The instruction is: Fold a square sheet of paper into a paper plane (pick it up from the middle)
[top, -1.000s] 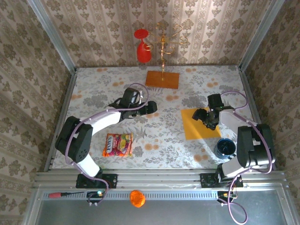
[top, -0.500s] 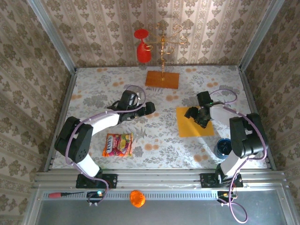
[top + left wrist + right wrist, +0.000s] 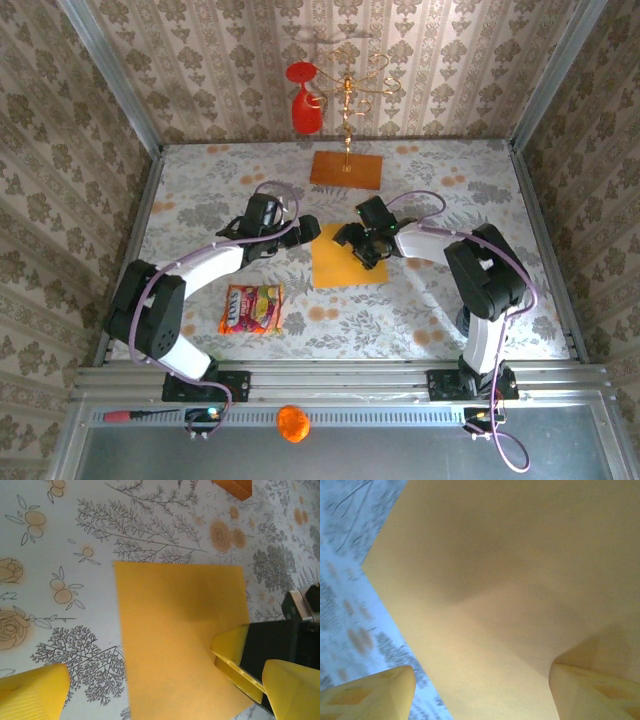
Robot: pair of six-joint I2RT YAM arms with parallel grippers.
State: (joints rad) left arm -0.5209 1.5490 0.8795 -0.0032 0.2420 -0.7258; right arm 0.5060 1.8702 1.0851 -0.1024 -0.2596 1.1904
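The square sheet of paper (image 3: 340, 268) lies flat near the middle of the worktop (image 3: 200, 200). I judge it to be very light, thin and limp: it will slide easily on the printed surface and will keep a crease wherever it is pinched hard. As it lies flush, an edge offers little to take. The middle seems the better place, with both fingers pressed down and drawn together so that a small ridge rises. The right tool (image 3: 480, 695) is spread wide, low over the sheet's far right part, with nothing between its fingers; whether the tips touch the paper I cannot tell. The left tool (image 3: 165, 692) is fully spread and empty, at the sheet's far left corner.
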